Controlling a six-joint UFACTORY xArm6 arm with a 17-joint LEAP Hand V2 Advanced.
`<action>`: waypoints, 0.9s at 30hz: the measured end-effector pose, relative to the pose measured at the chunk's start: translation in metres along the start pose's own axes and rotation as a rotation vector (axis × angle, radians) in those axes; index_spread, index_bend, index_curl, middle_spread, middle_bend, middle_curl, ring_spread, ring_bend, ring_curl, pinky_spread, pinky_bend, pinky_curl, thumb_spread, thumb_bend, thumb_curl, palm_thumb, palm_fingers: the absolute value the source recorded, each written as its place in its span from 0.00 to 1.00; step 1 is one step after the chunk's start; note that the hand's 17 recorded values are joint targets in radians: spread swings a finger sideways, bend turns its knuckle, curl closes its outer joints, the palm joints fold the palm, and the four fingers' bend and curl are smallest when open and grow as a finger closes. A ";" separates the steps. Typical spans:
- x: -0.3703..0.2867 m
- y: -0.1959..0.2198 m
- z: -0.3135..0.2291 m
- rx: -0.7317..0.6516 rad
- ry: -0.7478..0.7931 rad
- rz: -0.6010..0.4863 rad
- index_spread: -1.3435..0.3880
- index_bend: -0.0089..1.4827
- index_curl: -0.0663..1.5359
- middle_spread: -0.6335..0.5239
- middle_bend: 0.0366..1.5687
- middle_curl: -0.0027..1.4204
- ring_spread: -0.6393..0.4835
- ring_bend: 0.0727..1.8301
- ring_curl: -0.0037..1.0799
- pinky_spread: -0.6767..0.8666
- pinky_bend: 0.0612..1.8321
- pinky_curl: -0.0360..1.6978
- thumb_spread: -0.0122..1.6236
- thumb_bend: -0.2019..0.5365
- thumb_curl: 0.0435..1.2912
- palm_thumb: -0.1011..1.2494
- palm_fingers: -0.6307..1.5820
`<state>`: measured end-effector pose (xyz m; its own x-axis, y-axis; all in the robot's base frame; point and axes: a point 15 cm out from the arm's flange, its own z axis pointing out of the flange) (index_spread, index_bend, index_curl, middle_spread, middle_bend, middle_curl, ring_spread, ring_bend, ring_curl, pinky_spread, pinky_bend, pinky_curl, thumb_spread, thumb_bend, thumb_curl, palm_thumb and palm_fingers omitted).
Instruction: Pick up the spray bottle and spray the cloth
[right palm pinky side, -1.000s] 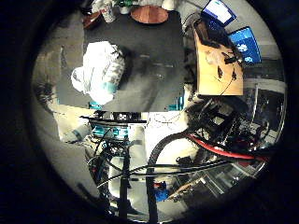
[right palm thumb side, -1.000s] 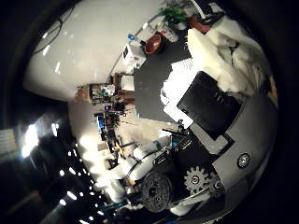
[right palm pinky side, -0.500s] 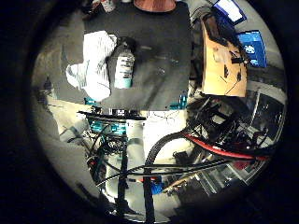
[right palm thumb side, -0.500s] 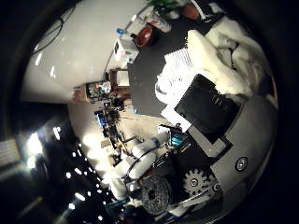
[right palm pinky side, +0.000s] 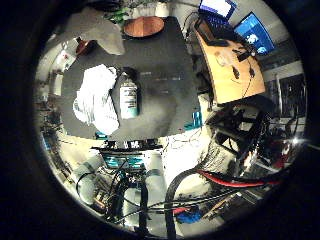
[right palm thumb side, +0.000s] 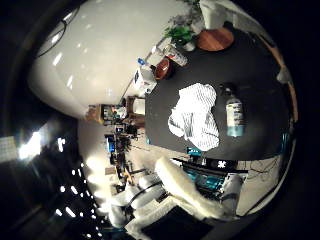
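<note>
I am high over the big dark table; a moment ago my own palm and fingers filled one side of the thumb view, and now the table, the cloth and the bottle show there in full; I think I have turned to face them. The white cloth lies crumpled on the table; the spray bottle lies flat just beside it, maybe touching. Pale fingers of my hand show clearly in both views; I cannot tell if my fingers are open or curled; nothing is picked up yet.
</note>
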<state>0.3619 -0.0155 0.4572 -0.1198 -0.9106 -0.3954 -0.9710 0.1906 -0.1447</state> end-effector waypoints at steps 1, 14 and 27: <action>0.005 -0.001 0.002 0.016 -0.006 0.019 0.71 0.18 0.29 0.73 0.23 0.25 0.83 0.32 0.22 0.79 0.66 0.26 0.68 0.24 0.31 0.44 0.30; 0.076 -0.022 0.052 0.175 -0.024 0.291 0.75 0.12 0.26 0.77 0.13 0.23 0.87 0.24 0.19 0.86 0.60 0.18 0.66 0.24 0.29 0.49 0.33; 0.036 -0.055 0.124 0.166 -0.263 0.435 0.79 0.12 0.23 0.80 0.11 0.23 0.89 0.22 0.20 0.87 0.58 0.15 0.65 0.24 0.29 0.51 0.32</action>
<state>0.4364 -0.0128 0.3386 -0.4277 -0.6159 -0.6616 -0.7945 0.6052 -0.0499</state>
